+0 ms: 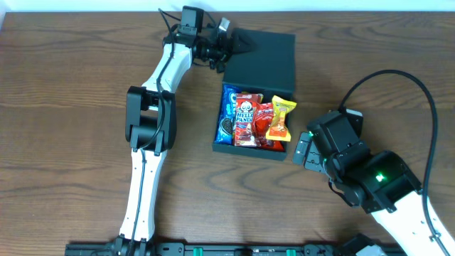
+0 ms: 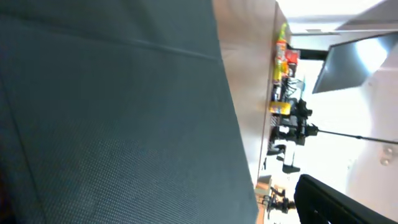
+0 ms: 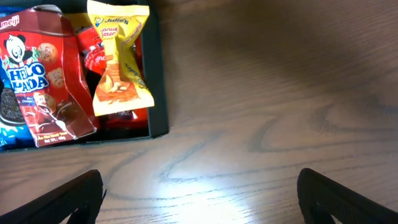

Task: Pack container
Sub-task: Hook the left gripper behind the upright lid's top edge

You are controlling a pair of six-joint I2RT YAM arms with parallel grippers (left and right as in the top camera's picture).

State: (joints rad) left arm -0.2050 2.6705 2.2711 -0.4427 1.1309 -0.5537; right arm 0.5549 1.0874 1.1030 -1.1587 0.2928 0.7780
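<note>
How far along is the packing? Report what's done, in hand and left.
Done: the blue Oreo packet, Hello Panda packet, red packet and yellow Julie's packet lie in the container. In hand: the left end effector is at the corner of the open lid; it is open, not gripping. The right end effector is open, empty, beside the box. Left: likely closing the lid.

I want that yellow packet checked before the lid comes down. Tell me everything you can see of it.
The yellow packet is a glossy sealed wrapper with crimped ends, printed Julie's, with a biscuit picture and an orange lower half. It lies slightly tilted at the right end of the open container, resting on a red packet, beside the Hello Panda pack. It looks intact and full.
</note>
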